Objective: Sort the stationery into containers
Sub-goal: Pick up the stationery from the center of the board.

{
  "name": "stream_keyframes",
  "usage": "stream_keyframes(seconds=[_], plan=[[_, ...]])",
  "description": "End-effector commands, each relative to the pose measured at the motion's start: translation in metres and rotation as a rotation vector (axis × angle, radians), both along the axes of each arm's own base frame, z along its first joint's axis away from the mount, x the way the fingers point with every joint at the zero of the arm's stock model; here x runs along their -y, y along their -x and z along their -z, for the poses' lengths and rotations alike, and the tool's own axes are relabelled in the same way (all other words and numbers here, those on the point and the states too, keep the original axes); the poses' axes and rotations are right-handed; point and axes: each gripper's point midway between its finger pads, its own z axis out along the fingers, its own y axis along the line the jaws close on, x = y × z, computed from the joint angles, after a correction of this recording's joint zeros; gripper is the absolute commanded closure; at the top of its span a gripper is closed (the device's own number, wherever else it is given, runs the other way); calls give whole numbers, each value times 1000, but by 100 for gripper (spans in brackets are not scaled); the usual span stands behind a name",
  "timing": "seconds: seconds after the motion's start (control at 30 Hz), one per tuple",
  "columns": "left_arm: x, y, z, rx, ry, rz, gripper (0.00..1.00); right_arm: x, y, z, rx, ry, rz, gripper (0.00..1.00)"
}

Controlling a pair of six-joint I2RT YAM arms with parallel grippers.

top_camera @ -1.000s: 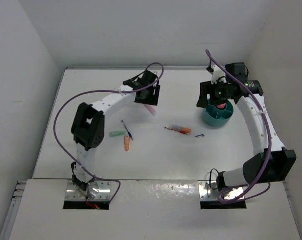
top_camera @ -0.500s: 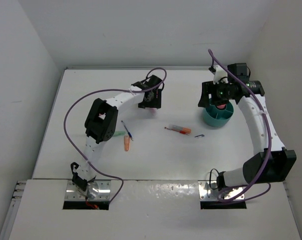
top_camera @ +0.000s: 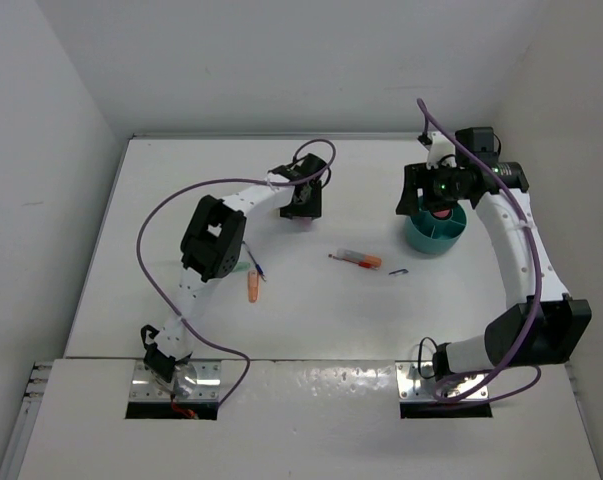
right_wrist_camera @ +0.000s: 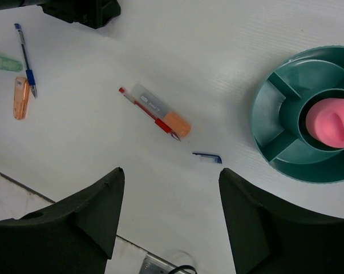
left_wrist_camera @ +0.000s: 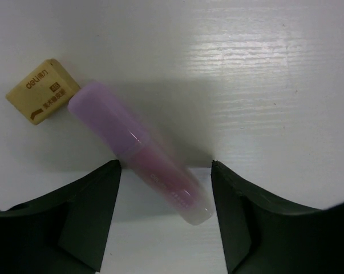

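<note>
Left gripper [left_wrist_camera: 163,171] with jaws apart, straddling lilac highlighter [left_wrist_camera: 132,142] beside tan eraser [left_wrist_camera: 42,91], right gripper [right_wrist_camera: 169,188] spread and empty above far-right teal cup [right_wrist_camera: 268,114], pink piece [right_wrist_camera: 330,121] in its centre

**Two white-and-black robot arms with purple cables**

Your left arm [top_camera: 246,197] and right arm [top_camera: 521,245] share one build: slim white links joined by chunky black joint housings [top_camera: 213,240]. A thin purple cable [top_camera: 146,230] loops loosely alongside each arm, from base to wrist. Each arm rises from a shiny silver base plate [top_camera: 206,385] set in the table's near edge. A small green light [top_camera: 439,184] glows on the right arm's black wrist block. Through the wrist cameras you see matte black jaws, broad and angular, with bevelled inner faces.
</note>
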Motion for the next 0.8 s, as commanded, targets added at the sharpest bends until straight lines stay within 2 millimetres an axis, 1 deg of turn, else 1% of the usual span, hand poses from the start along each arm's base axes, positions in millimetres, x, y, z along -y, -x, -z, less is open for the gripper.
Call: stream_keyframes(seconds=[0.0, 0.03, 0.07, 0.1, 0.13, 0.17, 0.2, 0.23, 0.27, 0.3, 0.33, 0.37, 0.4, 0.43, 0.47, 0.5, 0.53, 0.57, 0.6, 0.63, 0.67, 0.7, 0.73, 0.77], plan=[[-3, -9, -10, 33, -1, -19, 34, -1, -7, -6, 26, -14, -8, 34], [-5, -8, -10, 30, -2, -13, 37, -1, -8, -6, 27, -16, -11, 34], [-7, -2, -9, 14, -3, -3, 42, -2, -9, -6, 26, -20, -14, 34], [-11, 6, -1, -7, -13, 0, 45, -4, -10, -8, 26, -31, -17, 34], [-15, 15, 2, -22, -17, 9, 51, -7, -11, -8, 19, -46, -19, 34], [-12, 13, -4, -8, -7, 15, 54, -7, -11, -8, 19, -49, -16, 34], [-15, 18, -2, -17, -10, 20, 57, -10, -11, -9, 17, -63, -23, 35], [-18, 29, 8, -52, -19, 30, 60, -11, -12, -9, 14, -69, -26, 35], [-20, 32, 5, -54, -16, 38, 63, -12, -12, -8, 6, -78, -18, 35], [-25, 44, 15, -86, -28, 43, 64, -15, -11, -9, 7, -91, -26, 36], [-23, 51, 7, -82, -15, 60, 64, -18, -11, -9, -1, -100, -26, 36], [-23, 57, 16, -93, -19, 73, 64, -20, -11, -10, -1, -107, -31, 36], [-25, 70, 12, -99, -16, 85, 64, -22, -10, -10, -4, -114, -33, 37], [-20, 78, -1, -88, 4, 117, 67, -26, -8, -10, -13, -130, -42, 37], [-21, 89, 12, -113, -6, 142, 67, -29, -6, -11, -13, -139, -45, 37], [-22, 94, 17, -118, -16, 158, 75, -32, -6, -11, -15, -156, -53, 37], [-6, 91, -28, -26, 63, 219, 89, -36, -5, -12, -19, -179, -45, 37], [-2, 94, -38, -2, 79, 252, 95, -40, -4, -14, -18, -202, -48, 36], [4, 99, -59, 39, 111, 323, 98, -47, -3, -16, -25, -254, -47, 35], [12, 97, -72, 83, 142, 359, 98, -51, -2, -19, -21, -283, -51, 34], [12, 101, -77, 102, 150, 384, 98, -55, -3, -21, -21, -311, -52, 33], [21, 108, -90, 136, 182, 428, 98, -61, -5, -24, -3, -335, -63, 32], [29, 108, -124, 241, 231, 481, 99, -67, -5, -28, -17, -379, -59, 31], [28, 118, -124, 256, 240, 513, 100, -71, -7, -29, -19, -395, -57, 30]])
